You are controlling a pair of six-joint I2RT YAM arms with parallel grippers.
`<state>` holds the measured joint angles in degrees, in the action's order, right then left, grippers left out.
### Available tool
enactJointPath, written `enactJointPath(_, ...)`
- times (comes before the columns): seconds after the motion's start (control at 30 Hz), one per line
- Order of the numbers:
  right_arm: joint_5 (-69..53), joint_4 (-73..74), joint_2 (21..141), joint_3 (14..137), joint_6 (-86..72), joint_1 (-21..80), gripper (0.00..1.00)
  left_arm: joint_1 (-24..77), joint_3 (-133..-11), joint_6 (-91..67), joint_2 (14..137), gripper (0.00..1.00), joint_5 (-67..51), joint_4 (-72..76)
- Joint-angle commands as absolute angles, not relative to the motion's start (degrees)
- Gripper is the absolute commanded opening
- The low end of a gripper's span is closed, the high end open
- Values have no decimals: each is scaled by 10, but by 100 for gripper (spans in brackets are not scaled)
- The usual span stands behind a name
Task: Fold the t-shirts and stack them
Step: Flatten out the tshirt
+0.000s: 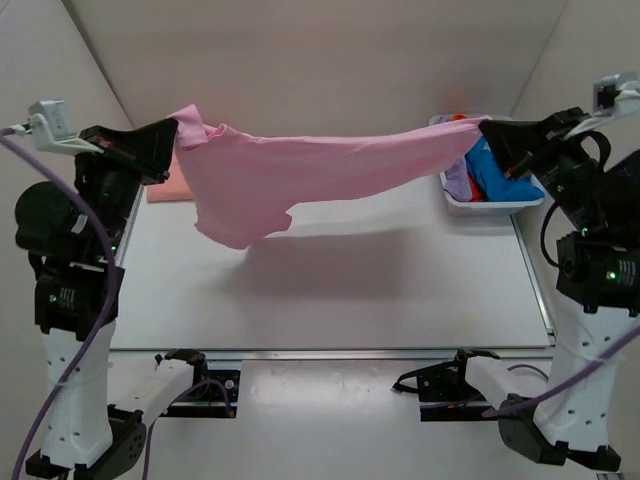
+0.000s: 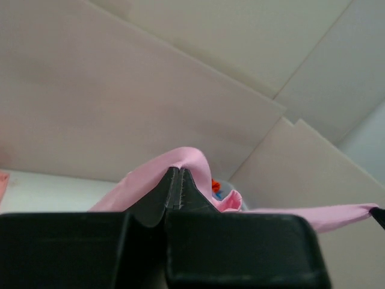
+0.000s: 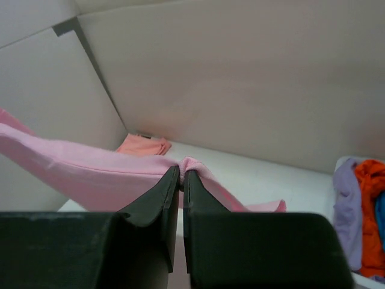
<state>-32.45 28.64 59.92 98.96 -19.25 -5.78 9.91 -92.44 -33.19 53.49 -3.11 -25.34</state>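
A light pink t-shirt hangs stretched in the air between both arms, sagging lowest at its left part. My left gripper is shut on its left end, high at the table's left; the pink cloth wraps over the closed fingertips. My right gripper is shut on the right end, above the basket; in the right wrist view the pink cloth is pinched between the fingertips. A folded salmon-peach t-shirt lies flat on the table at the back left, also visible as a peach t-shirt.
A white basket at the back right holds purple, blue and orange clothes. The white table ends in a metal rail along its near edge. Pale walls enclose the back and sides.
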Motion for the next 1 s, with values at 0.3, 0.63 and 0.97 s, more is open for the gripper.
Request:
enactJointPath(0.3, -421, 260, 708, 937, -233, -83, 0, 91, -973, -277, 645, 0, -30, -317)
enactJointPath(0.63, -375, 294, 918, 1079, -195, -33, 0, 53, -1091, -207, 838, 0, -62, -366)
enactJointPath(0.97, -383, 359, 931, 1157, -176, -64, 0, 45, -1146, -216, 810, 0, -72, -376)
